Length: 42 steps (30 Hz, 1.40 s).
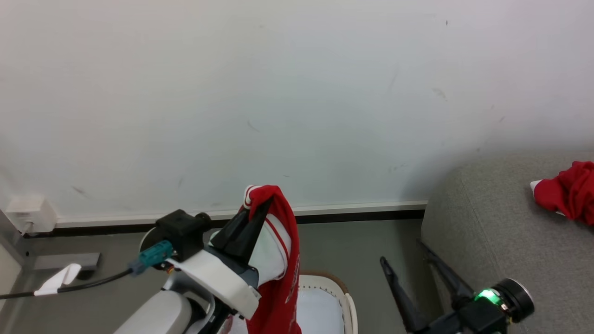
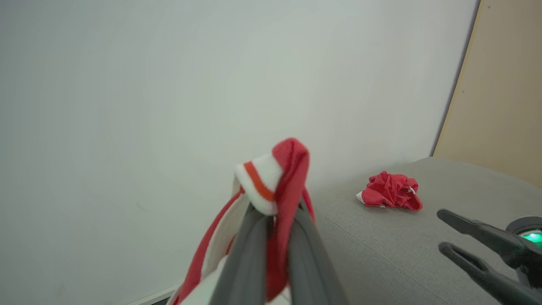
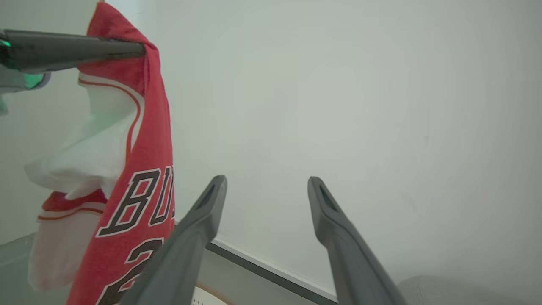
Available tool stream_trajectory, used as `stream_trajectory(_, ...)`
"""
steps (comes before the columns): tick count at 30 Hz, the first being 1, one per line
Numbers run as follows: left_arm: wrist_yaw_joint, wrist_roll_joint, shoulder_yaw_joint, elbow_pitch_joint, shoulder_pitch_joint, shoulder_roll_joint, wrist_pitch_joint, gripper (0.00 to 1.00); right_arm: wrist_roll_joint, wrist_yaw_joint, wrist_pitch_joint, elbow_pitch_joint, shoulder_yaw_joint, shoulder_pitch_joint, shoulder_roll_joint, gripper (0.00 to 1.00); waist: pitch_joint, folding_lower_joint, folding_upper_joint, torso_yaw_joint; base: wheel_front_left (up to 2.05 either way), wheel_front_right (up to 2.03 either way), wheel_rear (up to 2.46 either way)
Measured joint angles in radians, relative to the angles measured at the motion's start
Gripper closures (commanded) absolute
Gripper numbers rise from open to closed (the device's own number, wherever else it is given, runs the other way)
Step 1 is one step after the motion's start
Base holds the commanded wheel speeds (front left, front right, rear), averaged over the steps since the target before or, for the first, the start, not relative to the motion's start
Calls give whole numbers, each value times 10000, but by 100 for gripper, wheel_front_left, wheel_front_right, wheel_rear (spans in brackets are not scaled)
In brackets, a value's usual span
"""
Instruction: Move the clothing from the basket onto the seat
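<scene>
Ahead of me in the head view, the grey floor point(image 1: 357, 241) runs up to the skirting of the wall. At 6 o'clock the white basket point(image 1: 349, 304) sits on it, with its brown-edged rim and pale lining in sight. A flat grey block point(image 1: 65, 261) lies on the floor at 8 o'clock, close to the wall. The grey sofa point(image 1: 501, 241) stands at 4 o'clock, and a crumpled red jersey point(image 1: 568, 192) lies on its cushion at 3 o'clock, well apart from the basket.

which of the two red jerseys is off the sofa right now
The jersey hanging from the shut left gripper; the other jersey lies crumpled on the sofa.
</scene>
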Motion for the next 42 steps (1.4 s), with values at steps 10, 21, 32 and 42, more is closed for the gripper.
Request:
stream_trajectory(10, -77, 77, -537, -456, -113, -362, 282, 100, 1177, 0, 372, 1315, 3058, -2624, -738, 0, 98, 1, 0, 360, 0, 0, 0)
stream_trajectory(21, -384, 136, -1417, -453, -177, -1016, 399, 100, 2780, 2, 644, 4148, 4591, -3963, -194, 100, 124, 1, 0, 574, 0, 0, 0)
stream_trajectory(32, -82, 395, -1225, 284, -88, -970, -111, 0, 4002, 0, 142, 4619, 3887, -4422, -261, 100, 282, 1, 0, -16, 0, 0, 0)
stream_trajectory(42, -125, 311, -1415, 1120, 221, -1266, -527, 0, 3791, 0, 44, 3749, 2581, -4421, -993, 100, 498, 1, 0, -1436, 0, 0, 0)
